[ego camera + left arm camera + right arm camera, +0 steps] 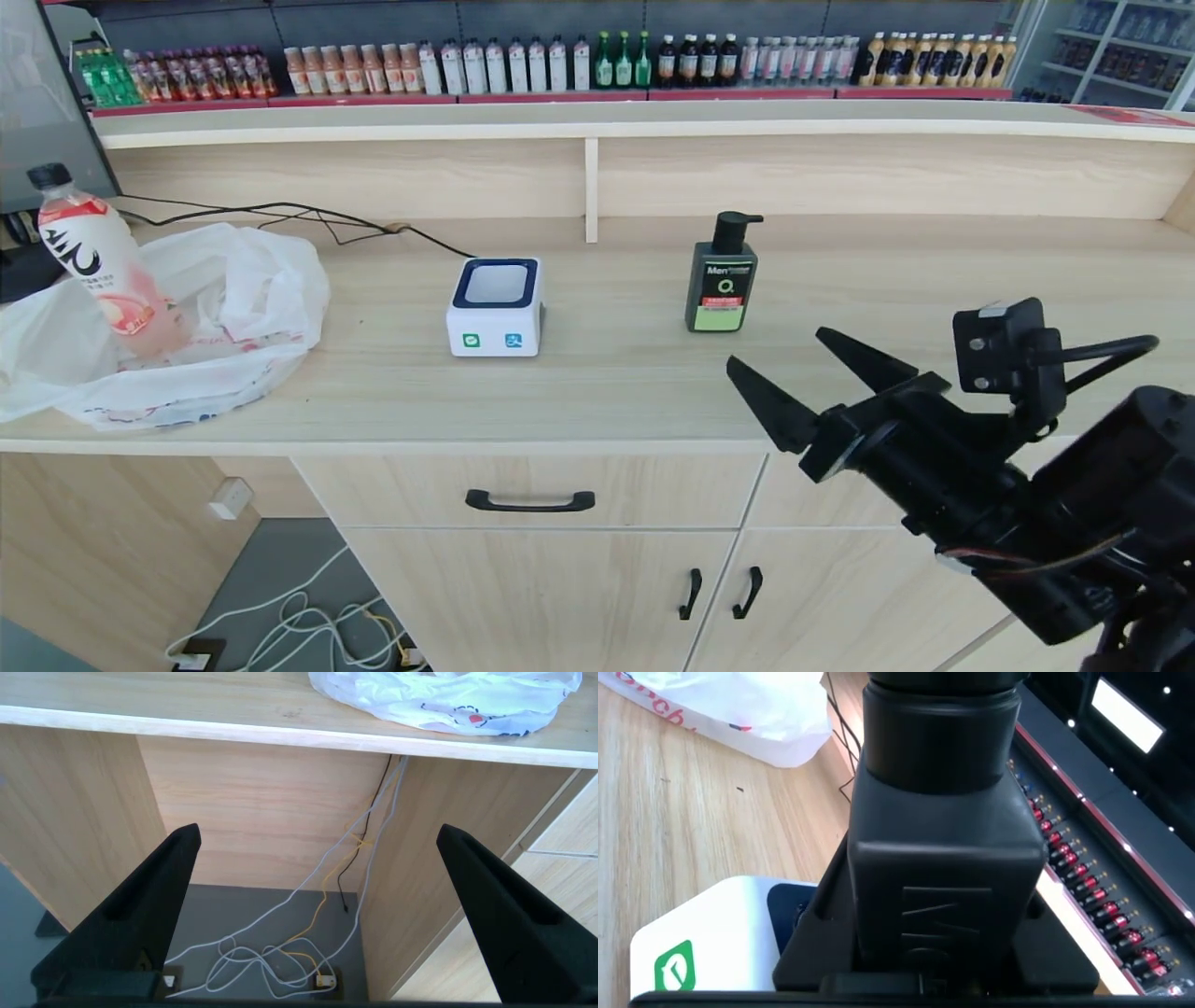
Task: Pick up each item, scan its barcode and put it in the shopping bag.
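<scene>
Matt wood-grain counter [616, 383], thin crinkled plastic bag [252, 280]

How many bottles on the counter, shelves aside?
2: a pink drink bottle in the shopping bag, a pump bottle right of the scanner. Bag may hide more.

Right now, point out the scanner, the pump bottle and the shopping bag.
scanner [495, 324]: head view, on its white front face.
pump bottle [721, 280]: head view, on the label on its body.
shopping bag [266, 280]: head view, on its bare crumpled side wall.
</scene>
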Available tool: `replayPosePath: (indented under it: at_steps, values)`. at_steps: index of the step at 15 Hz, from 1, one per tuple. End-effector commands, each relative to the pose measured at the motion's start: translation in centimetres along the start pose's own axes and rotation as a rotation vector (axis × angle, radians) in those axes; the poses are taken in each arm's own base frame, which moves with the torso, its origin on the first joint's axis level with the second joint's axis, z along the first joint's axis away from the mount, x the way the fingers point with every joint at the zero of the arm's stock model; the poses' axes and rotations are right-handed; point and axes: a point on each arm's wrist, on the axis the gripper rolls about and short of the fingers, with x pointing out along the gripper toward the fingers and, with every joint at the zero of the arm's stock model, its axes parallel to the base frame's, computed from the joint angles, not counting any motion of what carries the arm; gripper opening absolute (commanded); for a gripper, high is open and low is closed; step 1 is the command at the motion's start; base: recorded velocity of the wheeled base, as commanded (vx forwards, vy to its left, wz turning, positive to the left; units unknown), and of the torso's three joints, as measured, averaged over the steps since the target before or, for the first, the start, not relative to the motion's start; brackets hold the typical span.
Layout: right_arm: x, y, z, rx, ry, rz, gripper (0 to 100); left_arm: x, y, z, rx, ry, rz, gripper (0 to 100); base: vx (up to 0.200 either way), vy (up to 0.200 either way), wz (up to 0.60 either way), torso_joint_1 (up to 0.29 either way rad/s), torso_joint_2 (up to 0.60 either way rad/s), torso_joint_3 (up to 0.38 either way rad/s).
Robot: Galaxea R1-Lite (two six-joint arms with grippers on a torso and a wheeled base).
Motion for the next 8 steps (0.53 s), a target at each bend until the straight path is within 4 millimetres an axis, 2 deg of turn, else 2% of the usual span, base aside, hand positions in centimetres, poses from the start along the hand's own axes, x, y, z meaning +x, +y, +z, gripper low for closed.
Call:
replayPosePath:
  at_steps: [1,8]
  values:
    - [0.03,-0.05,0.07,0.000,-0.002,-0.001,0,0.00,0.00,0.00,0.000,0.000,0.001,100,0.000,0.000,0.00,0.000,0.00,0.000]
    - [0.40,0.26,0.44,0.014,0.021,-0.025,0,0.00,0.00,0.00,0.000,0.000,0.001,100,0.000,0.000,0.00,0.000,0.00,0.000]
